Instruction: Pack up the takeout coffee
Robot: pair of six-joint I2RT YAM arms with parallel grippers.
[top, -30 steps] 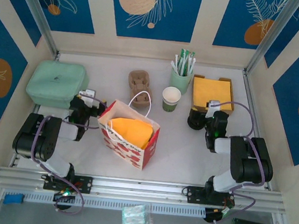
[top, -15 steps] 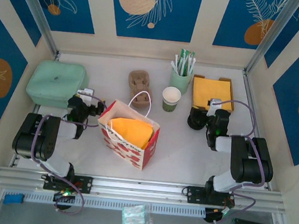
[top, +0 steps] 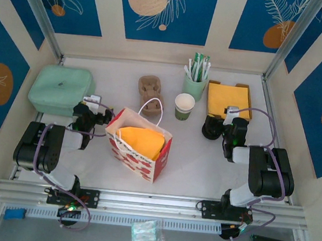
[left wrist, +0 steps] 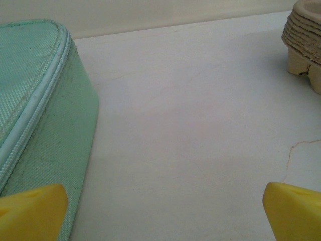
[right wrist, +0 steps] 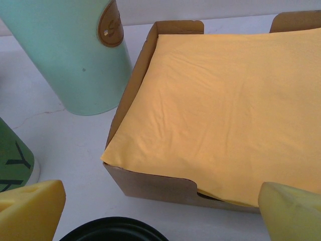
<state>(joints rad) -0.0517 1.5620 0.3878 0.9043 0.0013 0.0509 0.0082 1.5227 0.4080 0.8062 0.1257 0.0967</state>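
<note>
Right wrist view: the right end effector (right wrist: 160,213) is spread wide and empty, with the black lid (right wrist: 113,229) on the table (right wrist: 75,165) between its fingertips and the paper cup (right wrist: 12,160) just beyond its left finger. Meanwhile the left end effector (left wrist: 160,213) gapes wide, holding nothing.

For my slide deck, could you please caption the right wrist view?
Right jaws, open, face a cardboard box of yellow paper; mint tumbler at left, black lid below.

Tumbler badge (right wrist: 111,22): brown oval, ahead-left of your right gripper (right wrist: 160,213); you can't read its lettering.
Coffee cup band (right wrist: 12,160): beside the left finger (right wrist: 30,211), dark strokes, one like a Y; no readable word.
</note>
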